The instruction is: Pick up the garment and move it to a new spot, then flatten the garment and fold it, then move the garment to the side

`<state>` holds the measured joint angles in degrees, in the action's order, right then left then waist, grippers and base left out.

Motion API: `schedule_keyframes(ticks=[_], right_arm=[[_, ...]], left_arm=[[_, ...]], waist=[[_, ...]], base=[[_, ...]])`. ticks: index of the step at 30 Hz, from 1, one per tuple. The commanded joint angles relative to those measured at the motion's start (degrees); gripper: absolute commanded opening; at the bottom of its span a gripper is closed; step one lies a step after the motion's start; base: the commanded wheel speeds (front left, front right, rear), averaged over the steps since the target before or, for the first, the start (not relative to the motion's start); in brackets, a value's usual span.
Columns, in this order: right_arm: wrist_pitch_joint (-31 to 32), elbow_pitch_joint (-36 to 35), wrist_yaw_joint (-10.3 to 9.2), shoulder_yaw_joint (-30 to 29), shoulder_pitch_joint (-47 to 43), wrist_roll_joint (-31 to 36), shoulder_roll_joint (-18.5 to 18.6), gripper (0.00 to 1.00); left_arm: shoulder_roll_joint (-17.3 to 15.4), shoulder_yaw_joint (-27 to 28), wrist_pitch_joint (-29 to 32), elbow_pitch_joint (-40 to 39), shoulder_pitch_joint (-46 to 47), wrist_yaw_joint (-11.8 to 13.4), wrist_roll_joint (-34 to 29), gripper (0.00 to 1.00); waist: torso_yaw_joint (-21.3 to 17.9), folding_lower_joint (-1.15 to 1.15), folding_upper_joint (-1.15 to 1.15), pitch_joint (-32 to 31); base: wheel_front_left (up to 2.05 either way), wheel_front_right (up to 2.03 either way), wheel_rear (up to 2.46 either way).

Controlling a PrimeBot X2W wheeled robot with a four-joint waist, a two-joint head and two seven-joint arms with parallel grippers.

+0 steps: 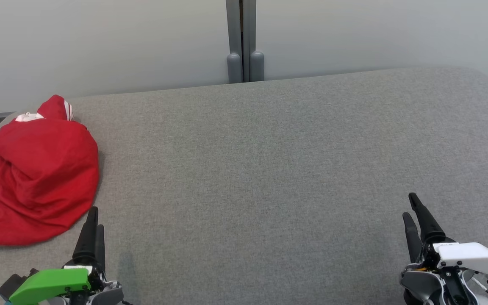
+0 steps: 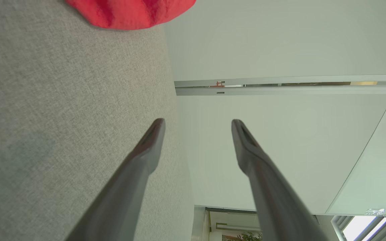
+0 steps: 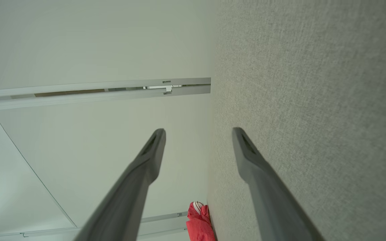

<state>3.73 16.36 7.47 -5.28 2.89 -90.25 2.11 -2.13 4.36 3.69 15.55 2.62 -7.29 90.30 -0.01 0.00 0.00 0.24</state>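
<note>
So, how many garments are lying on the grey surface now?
1. A red garment lies bunched at the left edge of the grey surface, close to the left end effector. Another could be hidden under it.

Grey fabric surface, perhaps a couch

Before me stretches a grey fabric-covered surface, rounded at its far corners. Behind it stand pale wall panels, split by a grey post. Daylight glows through a window.
</note>
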Motion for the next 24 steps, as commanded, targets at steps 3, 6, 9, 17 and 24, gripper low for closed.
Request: schedule_keyframes(ticks=[3,6,9,17,24], right_arm=[[-1.3,-2.1,0.00,0.2,0.6,2.9,0.3,1.00],[-2.1,-3.0,0.01,0.2,0.5,5.6,0.3,1.00],[-2.8,-4.0,0.01,0.3,0.4,8.8,0.3,1.00],[-4.6,-6.8,0.01,1.3,0.1,17.8,0.4,1.00],[-6.2,-8.9,0.01,2.8,-0.5,26.7,0.5,1.00]], left_arm=[[-0.2,-0.4,-1.2,-2.2,0.3,0.2,-2.6,1.00],[-0.3,-0.8,-2.0,-3.4,0.4,0.7,-5.3,1.00],[-0.3,-1.4,-2.7,-4.9,0.5,1.2,-8.7,1.00],[-0.4,-3.8,-4.6,-7.9,0.3,3.0,-19.4,1.00],[-0.4,-6.4,-6.1,-9.2,0.1,4.2,-29.1,1.00]], waist=[[0.0,0.00,0.00,0.0],[0.0,0.00,0.00,0.1],[0.0,0.00,0.00,0.1],[0.0,0.00,0.00,0.3],[0.1,0.00,0.00,0.5]], base=[[0.00,0.00,0.00],[0.00,0.00,0.00],[0.00,0.00,0.00],[0.00,0.00,0.00],[0.00,0.00,0.00]])
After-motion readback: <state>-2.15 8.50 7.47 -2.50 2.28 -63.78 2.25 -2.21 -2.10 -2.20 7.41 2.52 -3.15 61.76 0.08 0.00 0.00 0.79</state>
